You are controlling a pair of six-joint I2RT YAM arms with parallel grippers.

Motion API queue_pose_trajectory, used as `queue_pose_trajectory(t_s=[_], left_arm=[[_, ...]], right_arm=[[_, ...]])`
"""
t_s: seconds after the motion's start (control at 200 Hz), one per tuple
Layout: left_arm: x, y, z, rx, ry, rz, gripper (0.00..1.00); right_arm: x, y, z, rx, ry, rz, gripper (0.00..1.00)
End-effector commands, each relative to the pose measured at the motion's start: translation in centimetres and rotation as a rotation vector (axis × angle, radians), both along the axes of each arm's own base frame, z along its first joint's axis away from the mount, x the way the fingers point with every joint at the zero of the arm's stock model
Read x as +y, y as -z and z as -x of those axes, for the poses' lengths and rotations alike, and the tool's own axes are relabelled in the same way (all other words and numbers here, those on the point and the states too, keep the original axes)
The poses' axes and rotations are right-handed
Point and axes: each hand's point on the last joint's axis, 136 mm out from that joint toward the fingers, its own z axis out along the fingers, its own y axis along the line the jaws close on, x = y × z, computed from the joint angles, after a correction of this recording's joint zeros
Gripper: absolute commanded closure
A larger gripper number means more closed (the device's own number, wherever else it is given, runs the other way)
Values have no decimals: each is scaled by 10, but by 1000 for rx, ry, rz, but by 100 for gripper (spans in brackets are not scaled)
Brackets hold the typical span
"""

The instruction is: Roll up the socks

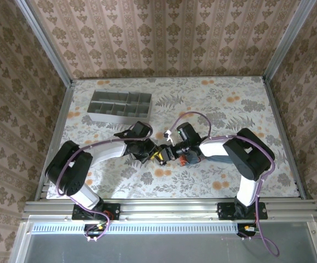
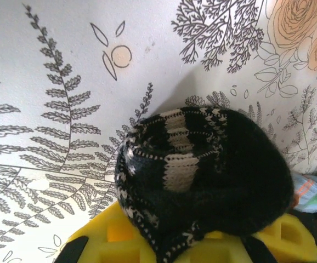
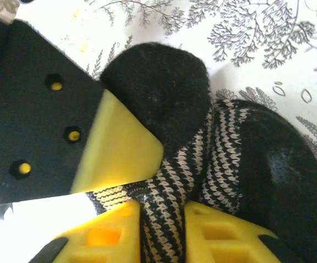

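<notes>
Meeting at the middle of a floral-patterned table (image 1: 230,109), two robot arms reach in from the near edge, seen from above, with their grippers almost nose to nose. The left gripper (image 1: 157,155) and the right gripper (image 1: 172,152) both work on a black-and-cream striped sock (image 1: 164,155) bunched between them. From the left wrist camera, this striped sock (image 2: 202,175) is a rounded, bundled lump resting on the table (image 2: 65,66), and a fold of it runs down between the left gripper (image 2: 194,244), whose yellow fingers (image 2: 109,238) are closed together on the fabric. At the right edge of that view, a teal sock (image 2: 312,192) with an orange band lies just beside the bundle; from above it sits under the right gripper's wrist (image 1: 190,160). From the right wrist camera, a band of the striped sock (image 3: 246,164) passes between the right gripper (image 3: 161,233), whose yellow fingers (image 3: 224,235) stand slightly apart; whether they press the fabric cannot be told. A grey compartment tray (image 1: 120,106) sits well apart, toward the far left of the table.
</notes>
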Motion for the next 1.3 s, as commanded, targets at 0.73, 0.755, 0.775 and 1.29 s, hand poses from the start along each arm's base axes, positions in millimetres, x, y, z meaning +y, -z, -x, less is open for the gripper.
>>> queue_pose_trajectory(t_s=[0.73,0.755,0.775,1.29], left_arm=[[81,43,76,373,55,-417,100],[81,43,75,373,55,-412,100],[80,43,74,372,54,-407,100],[62,27,52,308,57,-250,95]], right_arm=[[43,-48,39,-748,12,389,41],[46,-47,38,-741,10,388,41],[48,-46,38,-735,9,386,41],[16,39,16,-353,36,565,71]])
